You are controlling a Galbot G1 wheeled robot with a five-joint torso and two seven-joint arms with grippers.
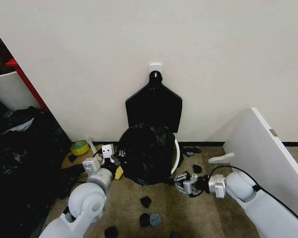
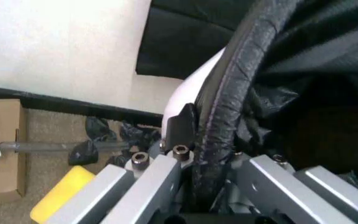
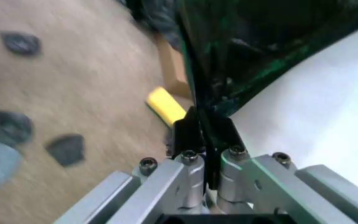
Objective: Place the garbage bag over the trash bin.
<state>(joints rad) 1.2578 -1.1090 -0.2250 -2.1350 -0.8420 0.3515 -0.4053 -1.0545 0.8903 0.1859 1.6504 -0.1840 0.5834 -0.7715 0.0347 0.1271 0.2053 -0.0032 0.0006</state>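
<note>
The left gripper [image 1: 113, 159] is seen in the head view at the left side of the trash bin [image 1: 176, 153], clamped on the edge of the garbage bag [image 1: 146, 153], while the right gripper [image 1: 180, 181] is set at the bin's lower right edge, likewise closed on bag film. The round white bin stands upright on tan carpet against a plain white wall, just below a flat black bundle of bags [image 1: 154, 106] hung from a white hook [image 1: 155, 66]. Glossy, wrinkled black plastic covers nearly the whole mouth, a sliver of smooth white rim being left bare on the right. Small black scraps [image 1: 146, 202] are scattered on the floor in front, a yellow tape roll [image 1: 80, 147] lies to the left, and a slanted white panel [image 1: 268, 148] closes in the right side. In the left wrist view, a rolled, crinkled band of the bag is pinched between the metal fingers [image 2: 148, 186], beside the bin's white wall. In the right wrist view, a thin fold of bag is gripped between the closed fingers [image 3: 188, 175], against the smooth white wall, with a yellow block [image 3: 165, 106] on the carpet beyond.
</note>
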